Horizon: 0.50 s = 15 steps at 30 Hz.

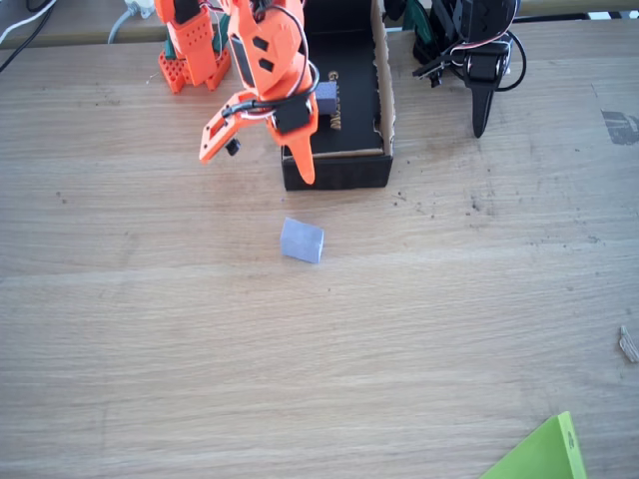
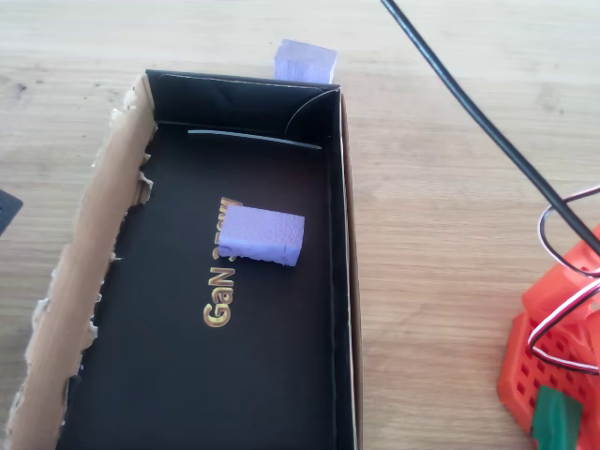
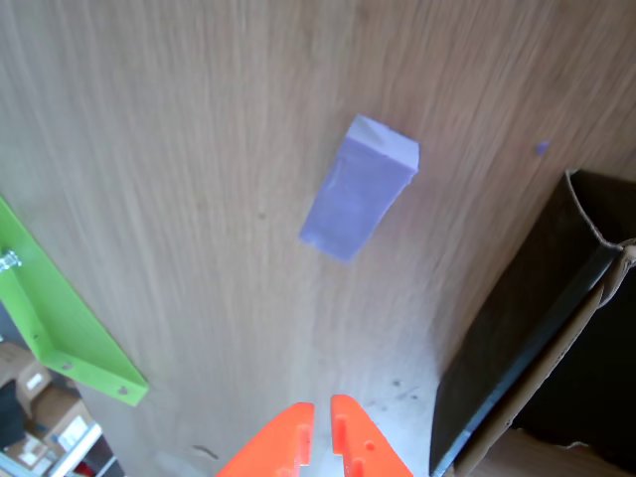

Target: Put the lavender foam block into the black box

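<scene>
The lavender foam block (image 1: 302,240) lies on the wooden table, a short way in front of the black box (image 1: 339,170). The overhead view shows the lavender foam block (image 2: 305,61) just outside the black box's end wall (image 2: 244,103). My orange gripper (image 1: 306,175) hangs shut and empty over the box's front wall, point down, above and behind the block. In the wrist view the lavender foam block (image 3: 358,189) lies ahead of the gripper (image 3: 320,417), with the black box (image 3: 517,328) to the right. A darker lavender cube (image 2: 265,234) rests on the box floor by the gold lettering.
The arm's orange base (image 1: 190,50) stands at the back left of the box. A lime green part (image 1: 544,454) lies at the table's front right corner, and the same green part (image 3: 60,318) sits left in the wrist view. A black cable (image 2: 487,131) crosses the overhead view.
</scene>
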Tool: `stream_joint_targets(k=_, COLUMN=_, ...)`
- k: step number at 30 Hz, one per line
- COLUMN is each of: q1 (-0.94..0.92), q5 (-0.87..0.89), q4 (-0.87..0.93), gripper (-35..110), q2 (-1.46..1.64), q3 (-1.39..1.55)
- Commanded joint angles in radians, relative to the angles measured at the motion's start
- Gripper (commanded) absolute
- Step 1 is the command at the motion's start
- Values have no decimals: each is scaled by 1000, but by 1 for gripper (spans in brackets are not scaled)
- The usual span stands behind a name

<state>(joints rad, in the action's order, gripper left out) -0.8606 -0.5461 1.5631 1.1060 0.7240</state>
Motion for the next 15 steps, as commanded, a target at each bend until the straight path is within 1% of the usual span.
stream_joint_targets(k=1, q1=-17, q5=-32, q4=-17, gripper=0, q2=95, q3=17)
stream_joint_targets(k=7, q1=-48, q5=-51, q4=-15, gripper=0, q2=137, q3=69)
stream_joint_targets(k=15, q1=-94, q5=-54, q4=20, gripper=0, q2=114, q3=84)
